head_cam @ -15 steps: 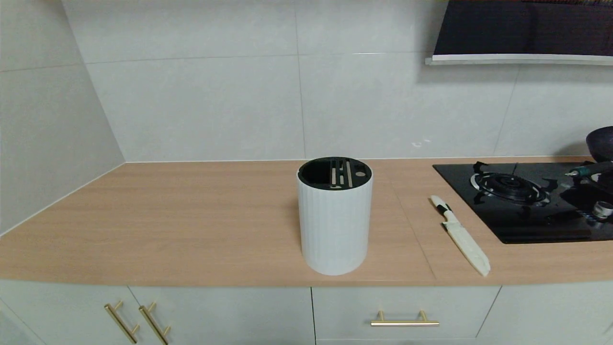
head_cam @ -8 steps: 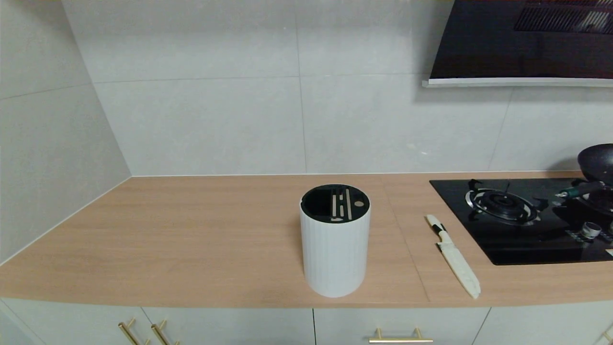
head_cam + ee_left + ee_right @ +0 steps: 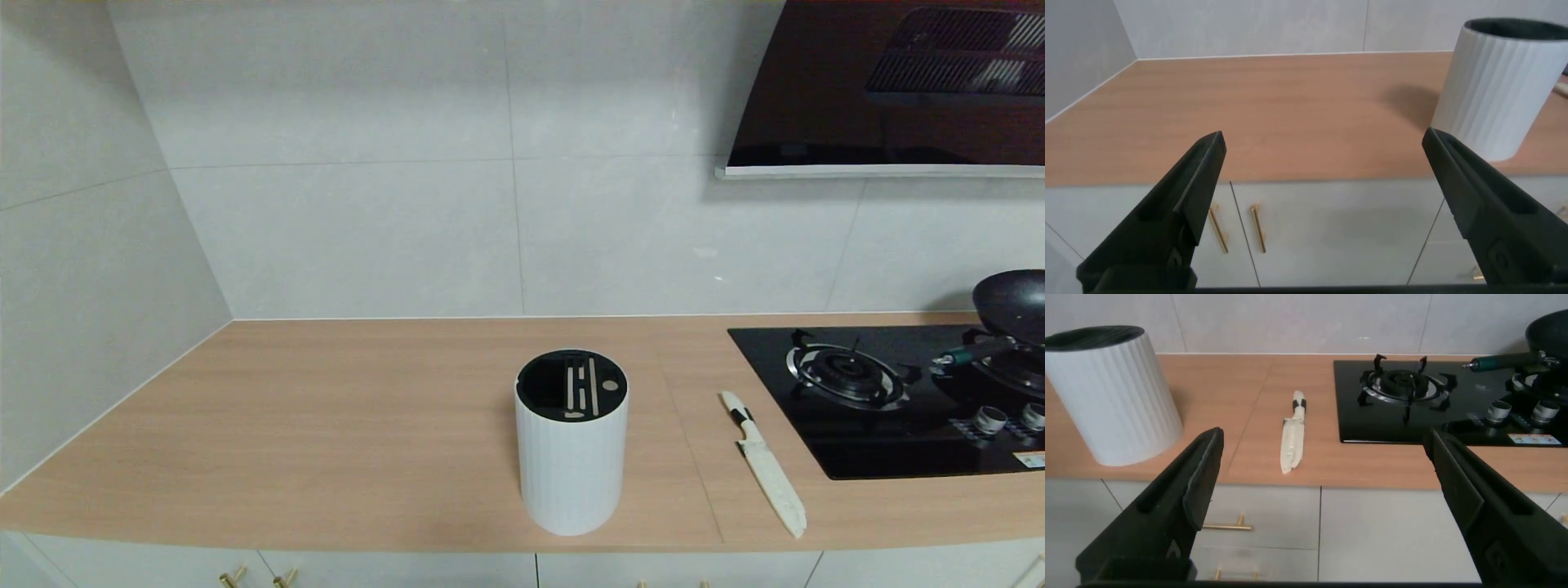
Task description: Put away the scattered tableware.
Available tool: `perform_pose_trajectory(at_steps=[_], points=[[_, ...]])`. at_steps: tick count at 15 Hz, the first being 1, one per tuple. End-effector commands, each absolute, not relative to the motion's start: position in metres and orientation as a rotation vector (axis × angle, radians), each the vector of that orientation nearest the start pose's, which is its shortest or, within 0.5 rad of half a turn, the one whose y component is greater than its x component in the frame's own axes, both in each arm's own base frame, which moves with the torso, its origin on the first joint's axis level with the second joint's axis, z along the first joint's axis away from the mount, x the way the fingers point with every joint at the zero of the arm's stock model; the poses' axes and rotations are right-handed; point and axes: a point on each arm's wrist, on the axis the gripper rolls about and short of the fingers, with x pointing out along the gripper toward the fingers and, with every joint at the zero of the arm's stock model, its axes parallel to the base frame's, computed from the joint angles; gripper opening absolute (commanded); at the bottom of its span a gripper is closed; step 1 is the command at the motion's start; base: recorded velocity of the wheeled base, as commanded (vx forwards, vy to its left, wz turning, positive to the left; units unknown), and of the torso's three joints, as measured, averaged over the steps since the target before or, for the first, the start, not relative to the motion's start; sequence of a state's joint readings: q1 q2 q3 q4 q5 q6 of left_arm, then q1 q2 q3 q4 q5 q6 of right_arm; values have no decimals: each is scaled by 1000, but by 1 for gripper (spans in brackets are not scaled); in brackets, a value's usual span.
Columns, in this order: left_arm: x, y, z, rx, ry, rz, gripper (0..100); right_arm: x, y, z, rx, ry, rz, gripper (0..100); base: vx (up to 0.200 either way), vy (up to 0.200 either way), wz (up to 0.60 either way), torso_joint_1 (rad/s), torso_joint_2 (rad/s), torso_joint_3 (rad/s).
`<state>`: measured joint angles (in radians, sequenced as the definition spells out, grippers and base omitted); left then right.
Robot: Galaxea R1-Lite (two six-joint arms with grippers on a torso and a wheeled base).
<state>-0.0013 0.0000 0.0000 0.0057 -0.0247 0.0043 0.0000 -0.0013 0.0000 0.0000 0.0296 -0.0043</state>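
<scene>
A cream-white knife (image 3: 763, 464) with a black band on its handle lies flat on the wooden counter (image 3: 351, 425), right of a white ribbed cylindrical holder (image 3: 571, 441) with a black slotted top. The knife (image 3: 1293, 434) and holder (image 3: 1114, 392) also appear in the right wrist view, beyond the counter edge. My right gripper (image 3: 1319, 506) is open in front of the cabinet fronts, short of the counter. My left gripper (image 3: 1323, 204) is open too, level with the counter edge, with the holder (image 3: 1503, 86) ahead on one side. Nothing is between either pair of fingers.
A black gas hob (image 3: 890, 392) with burner grates sits at the counter's right, with a dark pan (image 3: 1012, 306) on its far burner. A range hood (image 3: 890, 90) hangs above. Tiled walls close the back and left. Cabinet doors with gold handles (image 3: 1257, 229) lie below the counter.
The head camera has risen, so the counter, holder and knife sit lower in the picture and more of the hood shows. The objects themselves have not moved.
</scene>
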Motion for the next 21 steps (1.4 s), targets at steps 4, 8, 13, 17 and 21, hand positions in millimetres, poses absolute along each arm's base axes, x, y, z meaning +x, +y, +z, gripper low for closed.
perform_pose_trajectory(at_steps=[4, 8, 13, 17, 21], points=[[-23, -1, 75, 5, 6, -26, 100, -23, 1, 75, -5, 0, 31, 100, 0, 0, 0, 19, -23, -13], [-23, -1, 75, 5, 6, -26, 100, -23, 1, 75, -6, 0, 32, 100, 0, 0, 0, 0, 0, 0], [-23, -1, 75, 5, 6, -26, 100, -27, 1, 90, -5, -61, 27, 100, 0, 0, 0, 0, 0, 0], [-23, -1, 75, 5, 6, -26, 100, -3, 1, 143, -2, 101, 133, 100, 0, 0, 0, 0, 0, 0], [-23, -1, 75, 5, 6, -26, 100, 66, 9, 160, -20, 431, 182, 100, 0, 0, 0, 0, 0, 0]])
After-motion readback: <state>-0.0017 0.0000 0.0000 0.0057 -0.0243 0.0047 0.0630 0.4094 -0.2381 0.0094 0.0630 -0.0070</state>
